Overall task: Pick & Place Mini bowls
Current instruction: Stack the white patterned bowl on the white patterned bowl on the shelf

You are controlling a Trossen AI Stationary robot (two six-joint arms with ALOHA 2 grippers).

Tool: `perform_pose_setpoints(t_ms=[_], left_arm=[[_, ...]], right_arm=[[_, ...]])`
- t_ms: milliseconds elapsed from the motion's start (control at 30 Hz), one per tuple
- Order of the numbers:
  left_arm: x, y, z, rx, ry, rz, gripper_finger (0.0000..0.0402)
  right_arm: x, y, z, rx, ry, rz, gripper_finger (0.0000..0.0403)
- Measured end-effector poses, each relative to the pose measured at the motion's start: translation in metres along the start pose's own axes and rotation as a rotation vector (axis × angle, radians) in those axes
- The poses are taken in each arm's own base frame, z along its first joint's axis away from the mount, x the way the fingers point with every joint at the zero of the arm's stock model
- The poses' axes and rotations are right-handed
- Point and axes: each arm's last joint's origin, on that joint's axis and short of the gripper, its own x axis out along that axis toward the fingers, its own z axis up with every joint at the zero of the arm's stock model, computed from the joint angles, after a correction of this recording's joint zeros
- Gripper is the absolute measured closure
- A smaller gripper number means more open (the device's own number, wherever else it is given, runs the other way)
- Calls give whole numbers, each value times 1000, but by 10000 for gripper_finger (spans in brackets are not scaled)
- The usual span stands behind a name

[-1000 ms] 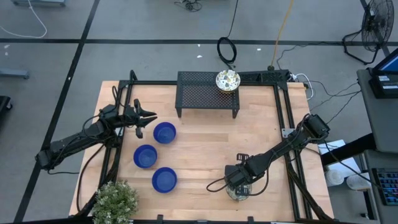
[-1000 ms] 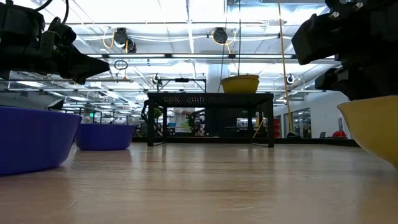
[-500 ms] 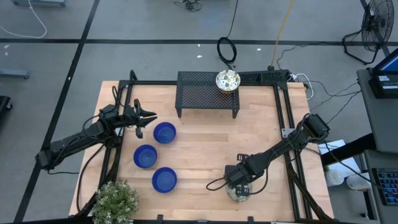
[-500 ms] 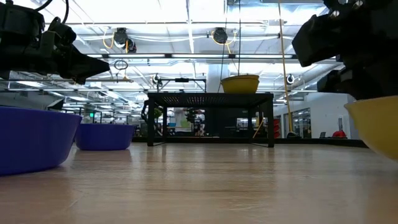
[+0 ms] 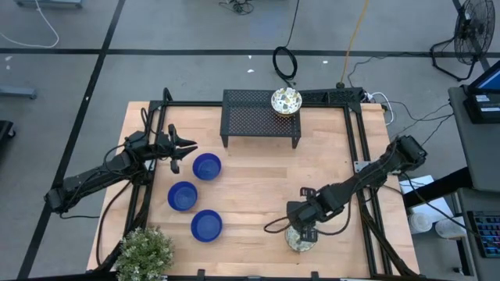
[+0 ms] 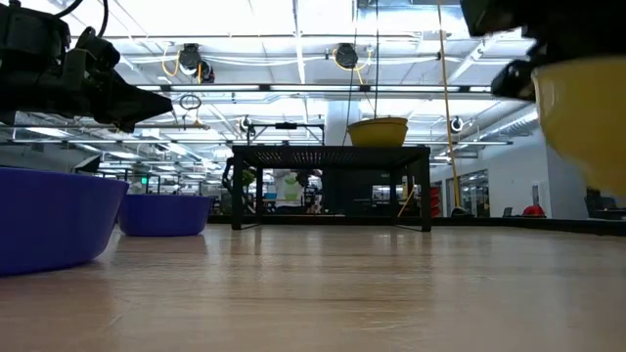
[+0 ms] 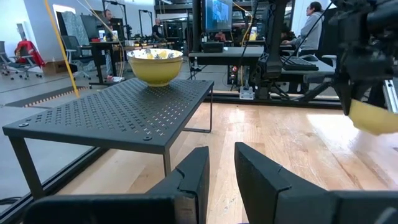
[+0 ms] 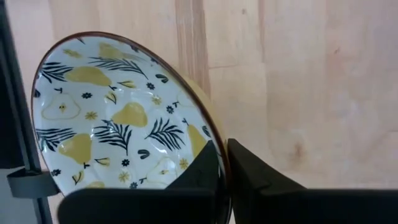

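One patterned bowl [image 5: 286, 101] is sitting on the black rack [image 5: 250, 117]; the right pincer [image 5: 303, 232] is gripping another patterned bowl [image 8: 118, 130] by its rim, well short of the rack (three blue bowls [image 5: 194, 195] are waiting beside the open left pincer [image 5: 184, 151]).

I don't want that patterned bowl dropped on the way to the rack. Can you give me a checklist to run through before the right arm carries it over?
1. Grip: right hand pinches the rim of the patterned bowl, one finger inside and one outside. Ok.
2. Bowl off the table: in the low view the bowl hangs above the wood. Ok.
3. Bowl level: it looks tilted in the right wrist view. Not ok.
4. Space on the black rack: one bowl sits at its right end, the rest is bare. Ok.
5. Left hand parked beside the blue bowls, open, away from the path. Ok.
6. How firm the grip is: cannot tell.
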Motion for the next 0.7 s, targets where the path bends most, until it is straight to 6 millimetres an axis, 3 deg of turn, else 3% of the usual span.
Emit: perform_pose_setpoints(t_ms=[333,700], left_arm=[[0,0,0,0,0,0,321],[0,0,0,0,0,0,321]], right_arm=[[-48,-18,5,-20,-209,20,399],[-97,-57,18,-44,-456,49,398]])
